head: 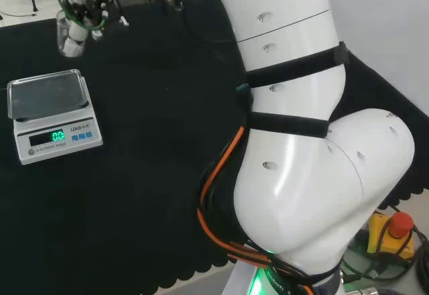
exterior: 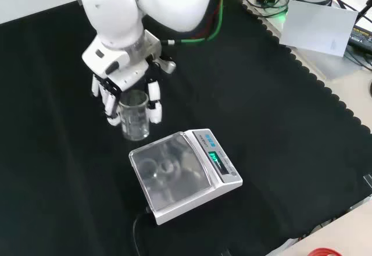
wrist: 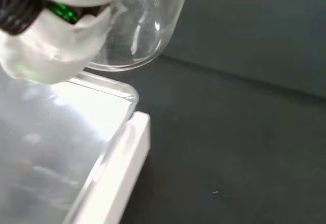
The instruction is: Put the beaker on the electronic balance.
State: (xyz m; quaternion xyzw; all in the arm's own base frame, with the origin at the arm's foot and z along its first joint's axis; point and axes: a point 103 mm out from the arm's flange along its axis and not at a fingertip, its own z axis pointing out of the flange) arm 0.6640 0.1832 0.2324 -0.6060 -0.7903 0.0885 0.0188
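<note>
Beside the balance (exterior: 185, 174), hand (exterior: 125, 96) grips beaker (exterior: 134, 115) (upright).

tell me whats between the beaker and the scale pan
Nothing: in the front view only bare black cloth separates the held beaker from the scale.

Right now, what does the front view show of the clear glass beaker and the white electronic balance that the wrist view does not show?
The front view shows the whole white electronic balance with its green display toward the view's right, and the black and white hand with its fingers curled round the upright clear glass beaker, beyond the pan's far corner.

The wrist view shows from close by the beaker's rounded bottom hanging above the corner of the shiny metal pan, not resting on it.

Both show the beaker, the pan and the black cloth.
</note>
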